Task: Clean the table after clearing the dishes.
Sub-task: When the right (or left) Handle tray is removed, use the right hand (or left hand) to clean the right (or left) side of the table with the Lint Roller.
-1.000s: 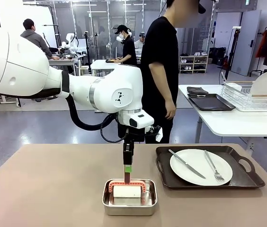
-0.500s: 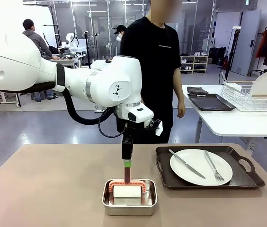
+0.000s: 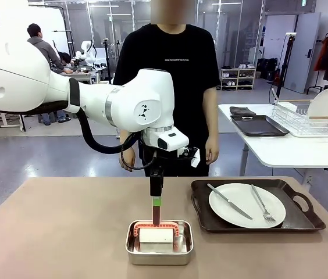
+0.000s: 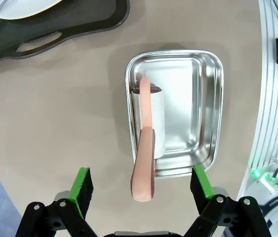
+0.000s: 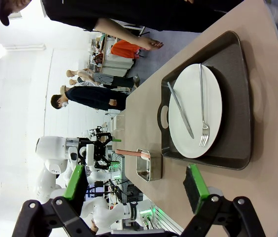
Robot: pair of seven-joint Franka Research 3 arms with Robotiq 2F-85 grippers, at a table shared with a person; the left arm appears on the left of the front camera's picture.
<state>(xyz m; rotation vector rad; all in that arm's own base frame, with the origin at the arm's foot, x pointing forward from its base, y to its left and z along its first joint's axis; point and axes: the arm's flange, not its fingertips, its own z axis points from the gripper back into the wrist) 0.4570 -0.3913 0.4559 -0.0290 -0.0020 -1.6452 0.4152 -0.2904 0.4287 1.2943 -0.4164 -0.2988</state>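
The tan-brown table (image 3: 59,232) holds a dark tray (image 3: 303,220) at the right with the dishes on it: a white plate (image 3: 247,205) with a knife and fork. At front centre a small steel pan (image 3: 159,251) holds a white roller with a salmon-pink handle (image 4: 144,163). My left gripper (image 3: 156,203) points straight down over the pan, open. In the left wrist view the handle's end rises between the left gripper's (image 4: 140,175) wide green pads without touching them. My right gripper (image 5: 134,183) is open with nothing in it, off the table's right end, looking at the plate (image 5: 195,111).
A person in a black shirt (image 3: 170,75) stands at the table's far edge, behind my left arm, arms hanging. To the right stands a white table (image 3: 280,151) with a wire rack (image 3: 309,119) and a dark tray (image 3: 257,125).
The person has walked from right of centre to directly behind my left arm and turned to face the table. My left arm shifted slightly, then held still over the pan.
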